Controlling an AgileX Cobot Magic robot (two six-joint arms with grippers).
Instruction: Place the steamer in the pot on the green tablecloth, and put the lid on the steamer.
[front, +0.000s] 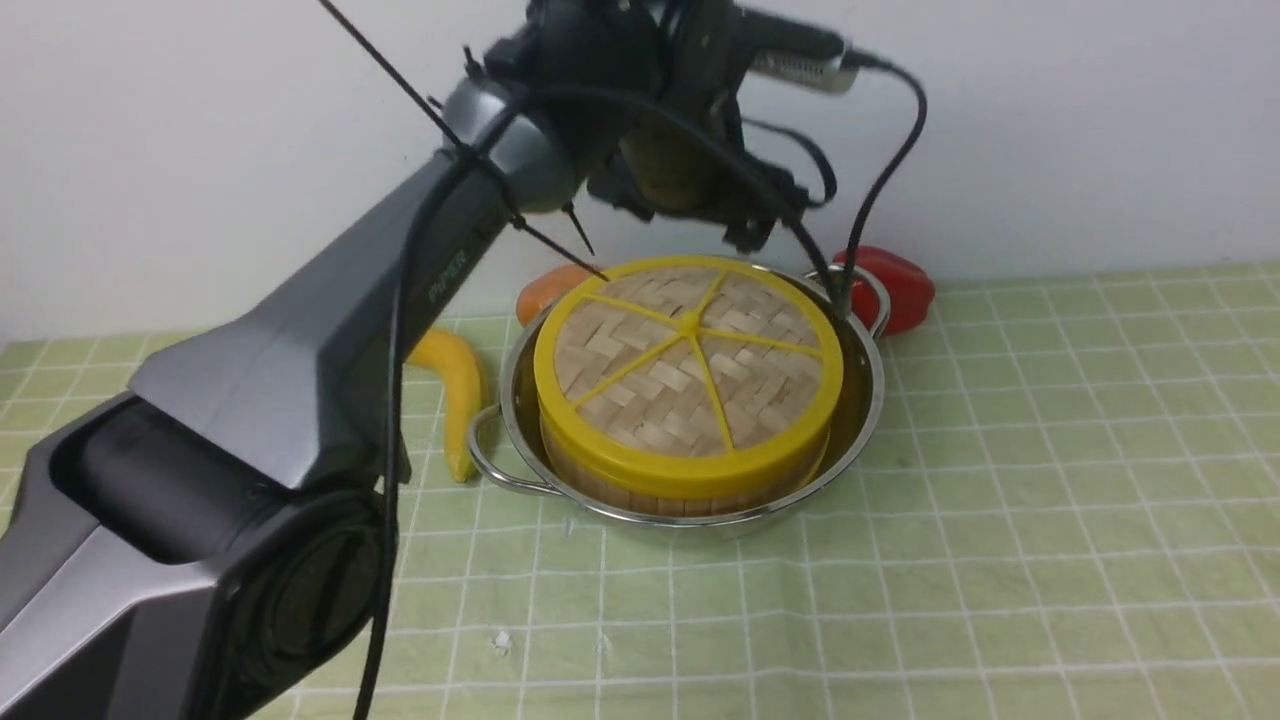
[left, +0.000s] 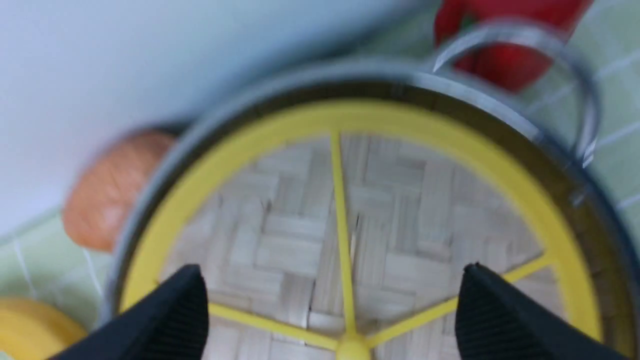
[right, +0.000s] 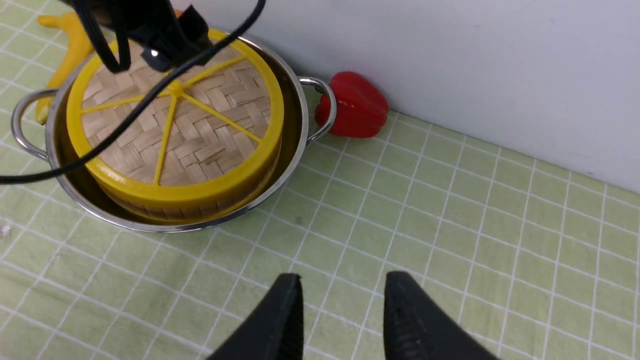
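The green tablecloth (front: 1000, 450) covers the whole work surface up to the white wall. The left arm (front: 300, 380) reaches across it from the near left, its wrist hanging over the far side of the pot (front: 868, 395). The pot stands on the cloth close to the wall, and the steamer (front: 640, 495) sits inside it, with only a band of its bamboo wall showing above the steel rim. The lid (front: 690, 370) lies flat on top of the steamer, yellow rim lined up all round as far as can be seen. The left gripper (left: 332, 275) hovers just above the lid with its jaws spread wide and nothing between them. The right gripper (right: 342, 290) hangs over bare cloth well apart from the pot, its jaws parted and empty. A toy banana (front: 455, 385), an orange toy food (front: 550, 290) and a red toy pepper (front: 895, 285) lie around the pot. Both placements look done, so this seems to be the let-go. The next move calls for a straight lift of the left arm, keeping its fingers and dangling cable clear of the lid.
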